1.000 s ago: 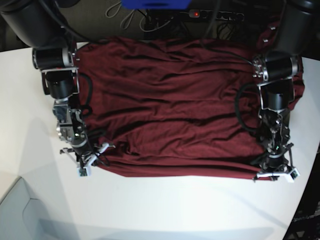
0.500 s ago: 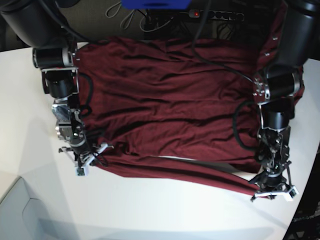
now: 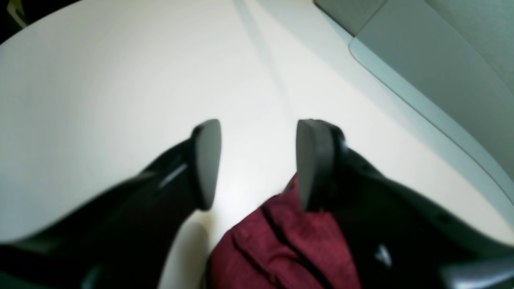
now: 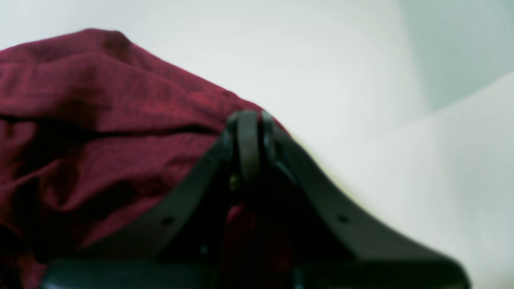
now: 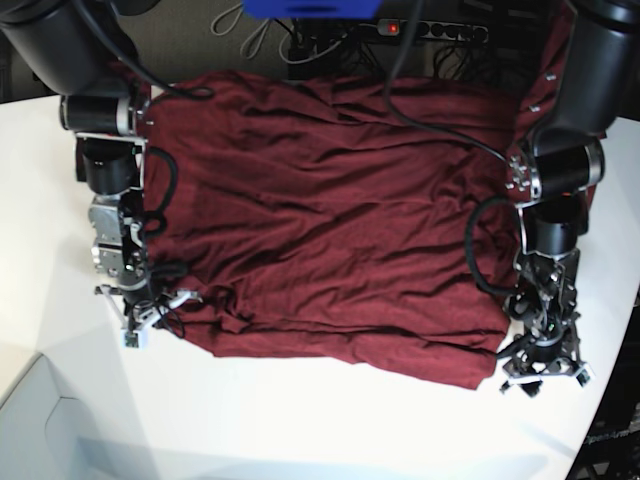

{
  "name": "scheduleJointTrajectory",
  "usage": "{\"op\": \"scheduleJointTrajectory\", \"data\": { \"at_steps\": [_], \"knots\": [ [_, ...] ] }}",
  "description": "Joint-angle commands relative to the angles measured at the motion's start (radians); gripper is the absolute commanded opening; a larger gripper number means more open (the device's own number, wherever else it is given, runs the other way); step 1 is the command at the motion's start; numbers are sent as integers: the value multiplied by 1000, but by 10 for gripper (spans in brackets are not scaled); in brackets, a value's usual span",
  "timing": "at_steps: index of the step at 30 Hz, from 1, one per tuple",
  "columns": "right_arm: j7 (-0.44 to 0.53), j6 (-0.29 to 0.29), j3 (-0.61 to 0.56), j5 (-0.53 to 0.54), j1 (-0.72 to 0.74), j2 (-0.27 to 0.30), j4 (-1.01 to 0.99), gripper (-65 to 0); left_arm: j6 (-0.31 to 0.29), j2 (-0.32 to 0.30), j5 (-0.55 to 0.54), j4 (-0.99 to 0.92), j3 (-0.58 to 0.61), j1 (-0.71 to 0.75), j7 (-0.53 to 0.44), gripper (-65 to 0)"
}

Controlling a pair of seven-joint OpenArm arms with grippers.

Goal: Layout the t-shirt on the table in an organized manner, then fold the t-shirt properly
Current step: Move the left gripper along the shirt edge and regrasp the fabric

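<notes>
Since the prior frame, left gripper (image 3: pixel 257 164) had parted its fingers, releasing the t-shirt (image 5: pixel 330 220), whose hem corner lay just beneath them; fabric edge settled back toward 5 o'clock. Right gripper (image 4: pixel 249 144) stayed clenched on cloth at 8 o'clock. Shirt lay spread, wrinkled, across the table (image 5: pixel 300 420).

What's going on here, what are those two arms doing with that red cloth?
Two robot arms are spreading a maroon t-shirt on a white table. The right gripper is shut on the t-shirt at one near corner. The left gripper stands open at the other near corner, with the cloth lying under it on the table rather than pinched. The shirt is laid out but wrinkled, and no fold is made yet.
</notes>
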Motion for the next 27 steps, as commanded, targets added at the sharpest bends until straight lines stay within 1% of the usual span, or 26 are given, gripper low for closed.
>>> {"op": "scheduleJointTrajectory", "data": {
  "at_steps": [1, 6, 13, 19, 27],
  "knots": [
    [-26, -9, 0, -7, 3, 6, 6, -643, -6, -6, -3, 23, 1, -45, -27, -325],
    [-26, -9, -2, -7, -1, 3, 7, -642, -6, -13, 4, 23, 1, -33, -21, -325],
    [-26, -9, -2, -7, -4, 3, 7, -642, -6, -14, 4, 23, 1, 55, -27, -325],
    [-26, -9, -2, -7, -20, 0, 9, -642, -6, -2, 4, 23, 1, 110, -25, -325],
    [-25, -9, 0, -7, -23, -6, 9, -642, -6, 3, 5, 23, 1, 118, -21, -325]
  ]
}}
